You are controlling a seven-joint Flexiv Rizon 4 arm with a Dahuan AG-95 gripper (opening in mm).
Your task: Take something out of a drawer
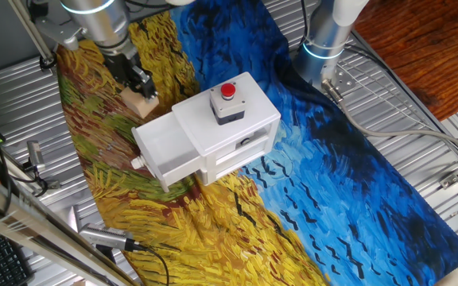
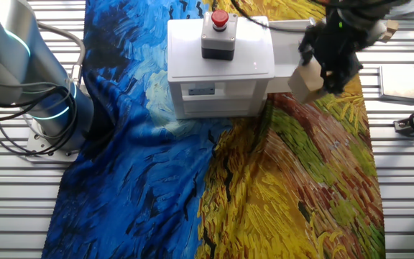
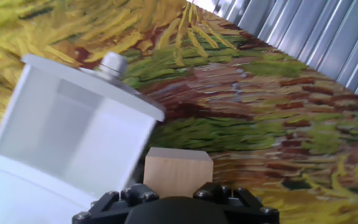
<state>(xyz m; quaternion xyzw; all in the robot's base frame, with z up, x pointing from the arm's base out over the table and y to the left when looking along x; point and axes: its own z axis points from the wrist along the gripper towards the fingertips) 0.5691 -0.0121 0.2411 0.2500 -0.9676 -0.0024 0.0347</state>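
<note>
My gripper [image 1: 142, 87] is shut on the small tan wooden block [image 1: 139, 104] and holds it just beside the pulled-out upper drawer [image 1: 173, 147], over the brown and green part of the cloth. The other fixed view shows the gripper [image 2: 322, 70] with the block [image 2: 307, 80] to the right of the white box [image 2: 221, 61]. In the hand view the block [image 3: 178, 172] sits between my fingers. The open drawer [image 3: 73, 134] is to its left, with its round knob [image 3: 114, 63] on the front. The drawer's inside looks empty.
A grey unit with a red button [image 1: 227, 91] stands on top of the white box [image 1: 241, 119]. The box's side has an opening. A second arm's base [image 1: 324, 40] stands at the back. Metal tools [image 1: 102, 237] lie off the painted cloth [image 1: 308, 191].
</note>
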